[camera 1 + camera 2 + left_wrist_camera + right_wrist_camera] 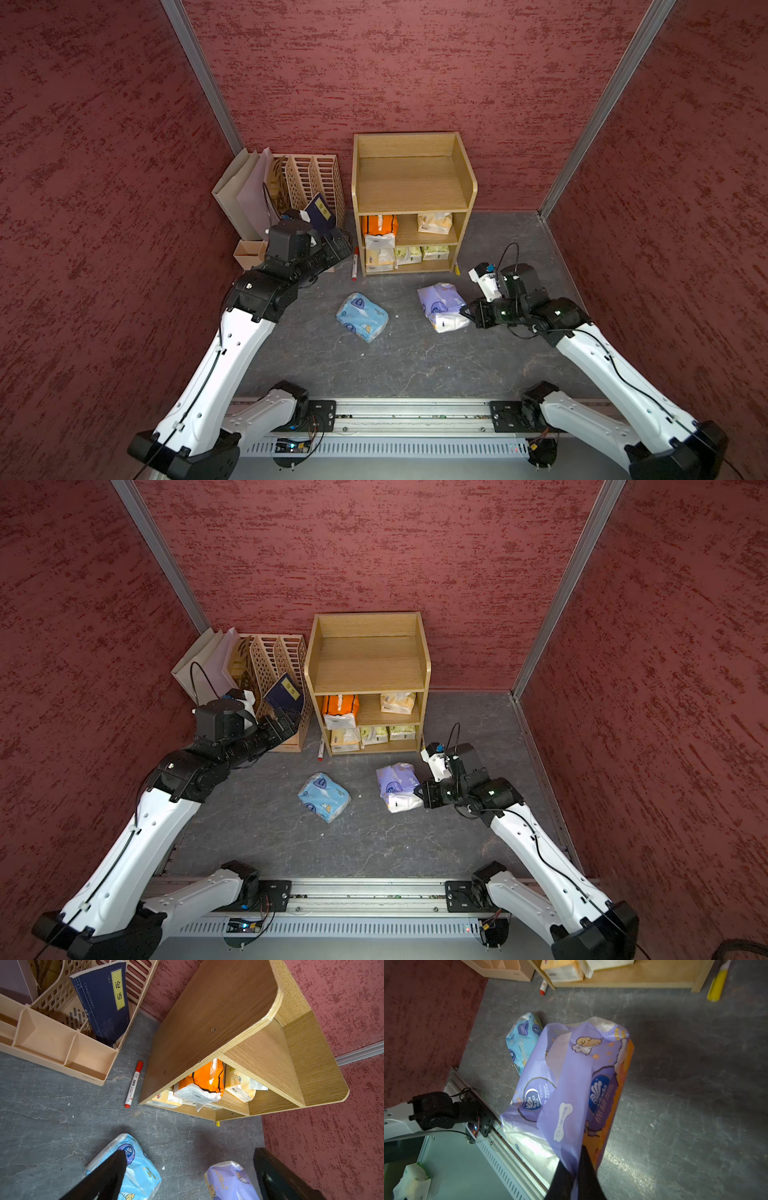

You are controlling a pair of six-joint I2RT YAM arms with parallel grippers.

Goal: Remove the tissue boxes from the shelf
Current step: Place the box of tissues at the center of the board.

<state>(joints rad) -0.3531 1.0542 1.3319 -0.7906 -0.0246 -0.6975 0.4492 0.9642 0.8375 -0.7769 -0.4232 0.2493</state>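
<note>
Soft lilac tissue pack [571, 1084] is clamped by right gripper [577, 1159]; left gripper [190, 1153] is held apart. Red-capped white marker [133, 1084] is seen beside oak wooden shelf [207, 1012], possibly touching.

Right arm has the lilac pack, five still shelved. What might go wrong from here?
1. The right gripper pinches only loose wrapper film of the lilac pack; it may slip or tear free.
2. The wrapped white end of the orange pack faces out on the shelf's middle tier; a grab there may pull wrapper only.
3. The red marker lies beside the shelf, near the open left gripper; it may get knocked.
</note>
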